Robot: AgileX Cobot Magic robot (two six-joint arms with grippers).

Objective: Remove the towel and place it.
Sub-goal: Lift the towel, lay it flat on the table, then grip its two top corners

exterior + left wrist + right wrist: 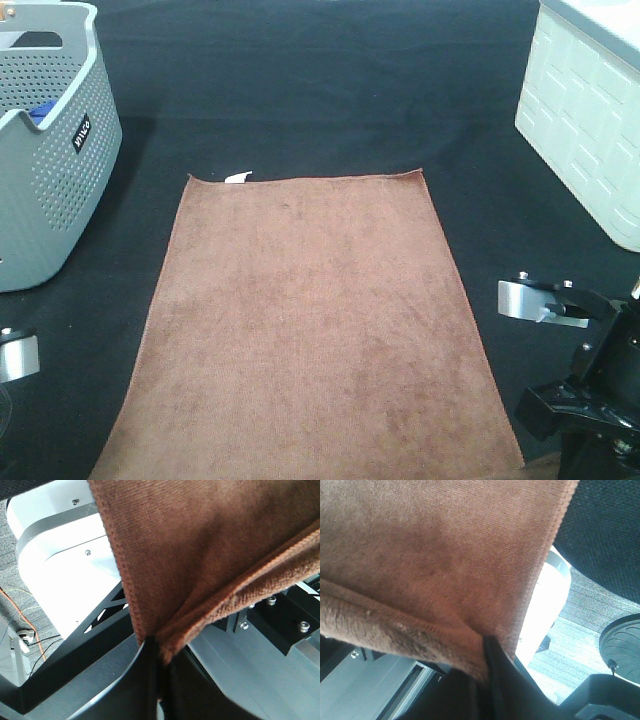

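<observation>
The brown towel (310, 320) lies spread flat on the black cloth, its white tag (238, 178) at the far left corner. Its near edge runs off the bottom of the exterior high view. In the left wrist view my left gripper (156, 650) is shut on a near corner of the towel (200, 545), which hangs in folds from the black fingers. In the right wrist view my right gripper (487, 652) is shut on the other near corner of the towel (435, 545). Neither gripper's tips show in the exterior high view.
A grey perforated basket (60, 170) stands at the far left with something blue inside. A white panelled box (590, 130) stands at the far right. Parts of my arms show at the left edge (15, 355) and lower right (580, 390).
</observation>
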